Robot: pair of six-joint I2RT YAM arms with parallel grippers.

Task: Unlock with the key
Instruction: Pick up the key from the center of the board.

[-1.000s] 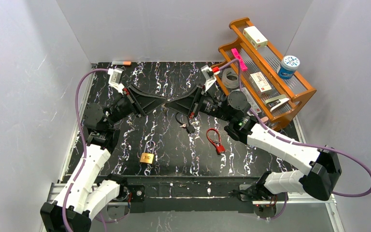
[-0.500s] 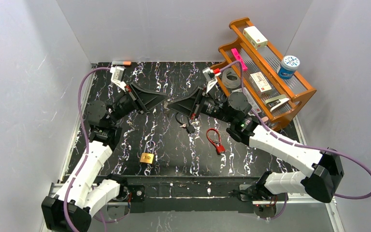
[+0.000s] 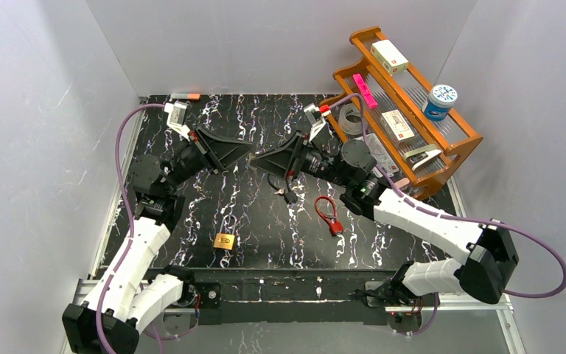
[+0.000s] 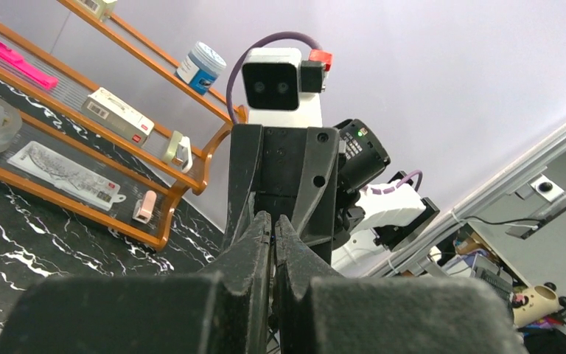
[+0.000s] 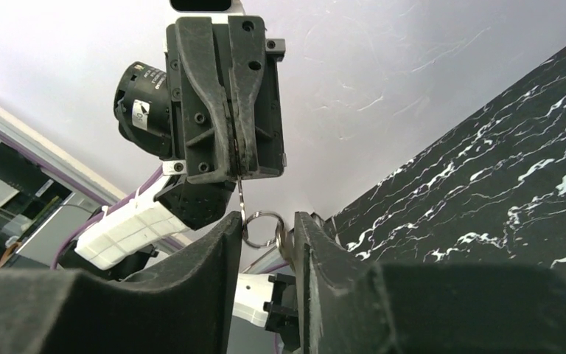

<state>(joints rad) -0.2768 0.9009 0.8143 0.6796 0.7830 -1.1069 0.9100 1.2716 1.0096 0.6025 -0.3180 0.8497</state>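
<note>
i've got both arms meeting in the air above the worktop (image 3: 280, 247), well beyond the brass padlock (image 3: 225, 241) and a little to its right. the padlock sits on the worktop with its shackle pointing away from the bases.

the left tool (image 5: 237, 171) is clenched on a thin metal strip that hangs from its fingertips. i take that strip to be the key (image 5: 241, 198), seen edge-on. the key ring (image 5: 262, 230) dangles from its lower end, right in the gap of the right tool (image 5: 264, 221). that tool's jaws are parted and not gripping. i can't tell whether the ring brushes one finger.

i read this as a handover, with the key now carried by the left side alone. to do it well, i'd draw the right tool straight back along its own axis, so neither finger hooks the ring and twists the key in the left grip. it's a thin pinch, so any tug could rotate the blade.

then i'd bring the left tool down towards the padlock slowly, with the blade in line with the keyway. the right tool could brace the padlock body, since it looks light enough to skid. the red cable lock (image 3: 329, 214), to the padlock's right, should be left alone.
</note>
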